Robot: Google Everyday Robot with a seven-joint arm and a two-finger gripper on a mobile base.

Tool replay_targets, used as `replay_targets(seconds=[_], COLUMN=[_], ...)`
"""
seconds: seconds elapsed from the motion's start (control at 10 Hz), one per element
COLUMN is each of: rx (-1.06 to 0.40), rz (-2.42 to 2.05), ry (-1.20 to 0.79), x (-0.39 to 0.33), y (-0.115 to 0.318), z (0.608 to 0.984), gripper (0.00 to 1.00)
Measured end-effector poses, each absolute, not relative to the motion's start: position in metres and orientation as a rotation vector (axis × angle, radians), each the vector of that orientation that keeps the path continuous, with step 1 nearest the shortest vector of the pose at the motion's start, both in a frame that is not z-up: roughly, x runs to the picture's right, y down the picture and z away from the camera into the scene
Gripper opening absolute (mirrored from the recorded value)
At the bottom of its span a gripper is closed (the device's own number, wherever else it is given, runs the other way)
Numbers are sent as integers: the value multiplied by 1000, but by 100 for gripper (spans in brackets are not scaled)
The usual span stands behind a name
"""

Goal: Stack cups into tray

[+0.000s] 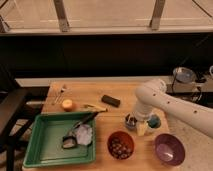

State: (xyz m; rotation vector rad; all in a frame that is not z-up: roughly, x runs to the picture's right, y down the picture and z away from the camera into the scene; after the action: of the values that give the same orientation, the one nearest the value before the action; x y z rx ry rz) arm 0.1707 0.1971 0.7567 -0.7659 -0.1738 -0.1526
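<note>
— Where do we stand with the cups?

— At the first pick, we judge. Neither cup is in the tray [37,150] yet. Both sit on the tabletop [85,92], right of centre: the blue cup [129,120] and, near it on the right, the teal cup [154,120]. Our claw [136,125] is down at the blue cup, on the end of the white arm [165,102] that comes in from the right edge.

— Is the claw closed on it?

— No, it is spread wide. We cannot tell whether it straddles the cup or sits just beside it, because the arm hides the contact.

— So what does the next move call for?

— We would get the cup wall between the jaws, pinch and lift clear. Then we would carry it left, past the brown bowl [121,145], to the tray at lower left. The tray already holds a utensil [82,122] and a crumpled whitish thing [84,134], so we would aim for its bare left half. After that, the teal cup goes into the blue one.

— And around us?

— The tabletop is wood. It carries a purple bowl [169,149] at lower right, an orange fruit [67,104] left of centre, a black block [111,100] mid frame and a fork [60,92] towards the upper left. Behind it runs a dark wall under a bright railed level along the top. A metal pot [182,75] sits by the right edge.
</note>
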Motion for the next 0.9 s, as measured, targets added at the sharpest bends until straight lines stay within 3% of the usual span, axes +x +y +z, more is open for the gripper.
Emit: replay_targets(seconds=[0.4,0.5,0.9], rx=[-805,-812,-795], rz=[-145,-147,-155], ry=[-195,-196,-166], x=[165,163,158], y=[209,211,207], z=[784,790,788], gripper=[64,58,16])
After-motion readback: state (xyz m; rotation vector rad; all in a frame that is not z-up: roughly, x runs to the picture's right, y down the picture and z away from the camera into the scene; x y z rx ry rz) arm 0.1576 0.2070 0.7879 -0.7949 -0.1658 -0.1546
